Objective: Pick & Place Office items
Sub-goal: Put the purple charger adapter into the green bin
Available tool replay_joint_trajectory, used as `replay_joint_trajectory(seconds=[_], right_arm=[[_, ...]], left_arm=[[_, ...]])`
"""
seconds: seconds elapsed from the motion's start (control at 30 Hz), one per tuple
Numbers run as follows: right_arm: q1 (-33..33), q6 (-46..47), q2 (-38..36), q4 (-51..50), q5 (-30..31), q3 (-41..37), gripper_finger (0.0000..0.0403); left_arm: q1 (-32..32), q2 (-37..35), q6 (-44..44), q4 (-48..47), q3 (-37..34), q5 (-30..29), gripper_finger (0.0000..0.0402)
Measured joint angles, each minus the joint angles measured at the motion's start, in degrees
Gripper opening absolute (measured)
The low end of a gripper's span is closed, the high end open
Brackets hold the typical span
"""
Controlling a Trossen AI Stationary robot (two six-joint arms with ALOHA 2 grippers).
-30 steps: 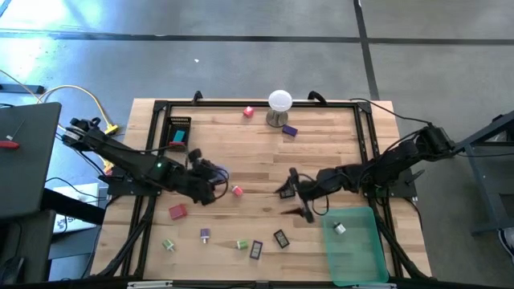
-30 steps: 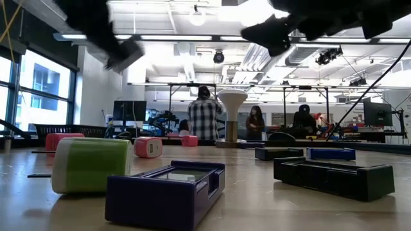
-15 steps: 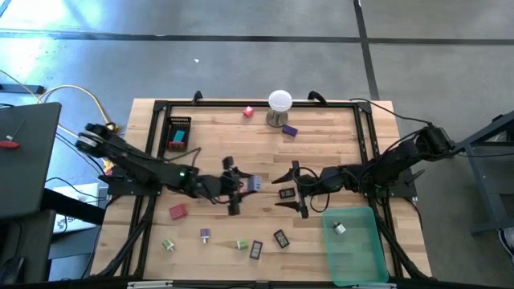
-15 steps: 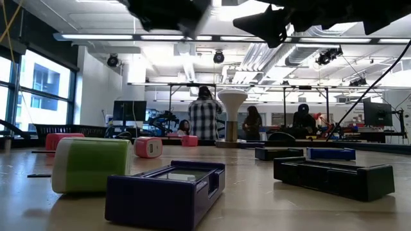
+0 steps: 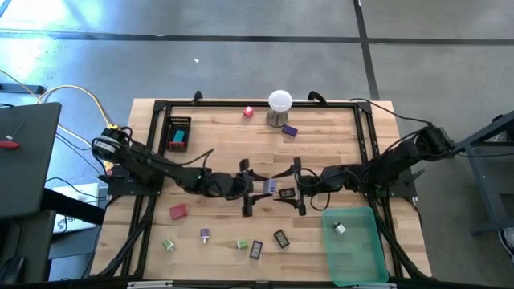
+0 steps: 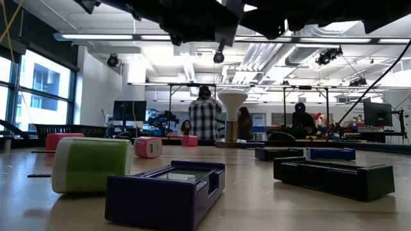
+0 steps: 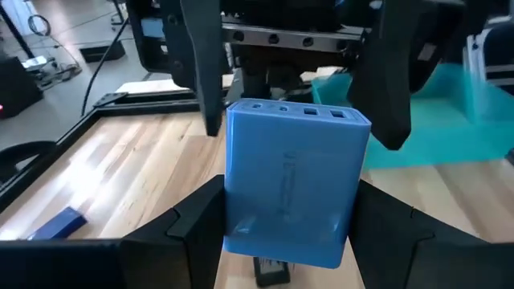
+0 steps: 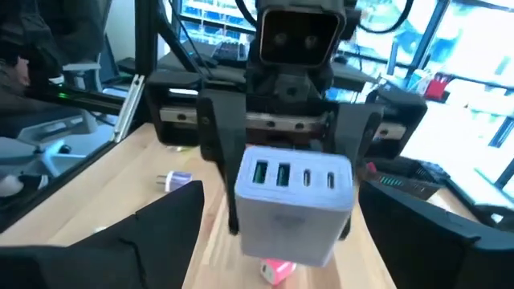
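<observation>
Above the table's middle, my left gripper (image 5: pixel 262 189) is shut on a blue charger block (image 7: pixel 291 189), one of the office items. A broad face of the block faces my right gripper (image 5: pixel 286 189). That gripper is open, level and pointing toward the table's left. Its fingers (image 7: pixel 201 72) stand on either side of the block, apart from it. Other office items lie on the wood: a red block (image 5: pixel 177 212), a purple piece (image 5: pixel 205 234), green pieces (image 5: pixel 241 243) and a black piece (image 5: pixel 280 238). My left gripper pinches the block's two narrow sides (image 7: pixel 233 213) between its two fingers, at the end away from the ports. The fingers come level from the table's left and lie across the block's narrow sides. The block is lifted clear of the table, port end up, broad faces toward the two grippers.
A teal bin (image 5: pixel 359 249) with one small piece in it stands at the near right. A white ball on a metal stand (image 5: pixel 279 104) is at the far edge, with a purple piece (image 5: pixel 290 129) beside it. A black holder (image 5: pixel 178 132) is at the far left. People stand in the room beyond.
My left gripper has carried the blue block toward the table's right, up to my right gripper, and has tipped up from slanting downward to level. My right gripper has stayed in place and rolled a little at the wrist.
</observation>
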Motion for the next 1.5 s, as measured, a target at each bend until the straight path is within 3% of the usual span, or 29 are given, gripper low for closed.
replay_joint_trajectory(seconds=[0.27, 0.63, 0.8, 1.1, 1.37, 1.5], right_arm=[[-0.1, -2.8, 0.0, 2.8, 0.2, 0.0, 0.0320], [-3.4, 0.2, 0.0, 3.0, -1.8, 0.0, 0.0319], [-3.6, -0.3, 0.0, 3.9, -1.7, 0.0, 0.0292], [-3.6, -1.5, 0.0, 3.9, -3.0, 0.0, 0.0201], [-3.7, -1.1, 0.0, 3.8, -3.6, 0.0, 0.0199], [-3.6, -1.3, 0.0, 2.9, -4.6, 0.1, 0.0199]], left_arm=[[2.1, 0.0, 0.1, 1.6, 0.0, 3.3, 0.0201], [3.1, 0.0, 3.1, 4.9, 0.0, 4.5, 0.0201], [3.3, 0.0, 3.1, 4.8, 0.0, 4.5, 0.0201], [3.7, 0.0, 3.2, 4.7, 0.0, 3.8, 0.0201], [3.7, 0.0, 3.0, 4.7, 0.0, 3.9, 0.0201], [3.7, 0.0, 2.8, 4.6, 0.0, 4.7, 0.0255]])
